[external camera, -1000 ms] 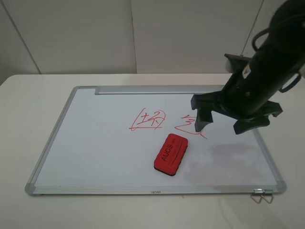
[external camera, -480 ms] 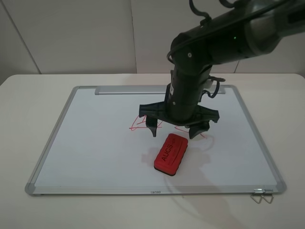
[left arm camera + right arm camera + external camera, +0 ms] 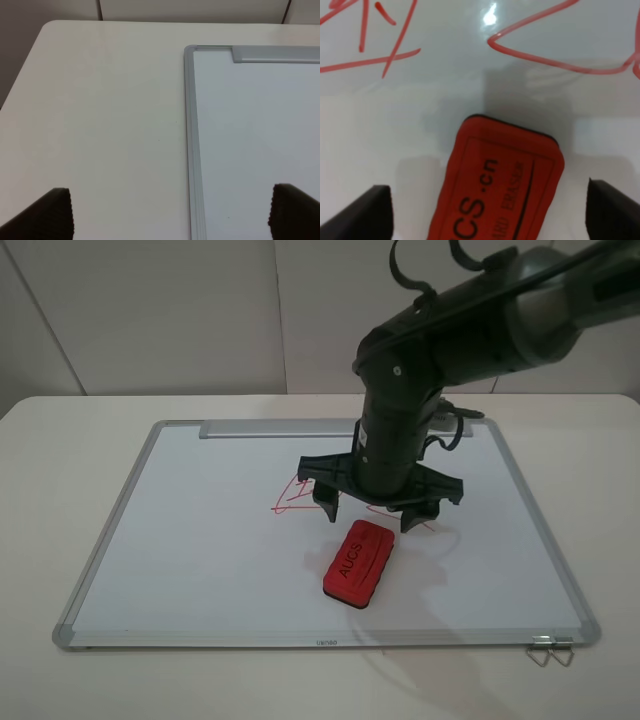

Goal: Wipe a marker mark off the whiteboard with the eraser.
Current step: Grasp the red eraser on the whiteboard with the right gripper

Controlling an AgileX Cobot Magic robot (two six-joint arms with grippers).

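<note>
Red eraser (image 3: 358,562) lies flat on the whiteboard (image 3: 190,530), just below the boxy marker mark (image 3: 292,500), which the arm partly hides. Over the eraser's far end hangs the right pincer (image 3: 369,517), jaws spread wide on either side and clear of it. Off at the board's side frame, the left pincer (image 3: 172,215) hovers, also spread wide, above the white counter (image 3: 100,125).

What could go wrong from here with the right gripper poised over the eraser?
The eraser lies skewed between the fingers of the open right gripper, so closing may twist it.
The gripper seems to hang over the eraser's far end, so the grip may be off-centre.
The zigzag scribble lies close beside the marker mark; a wide wipe could take both.
</note>
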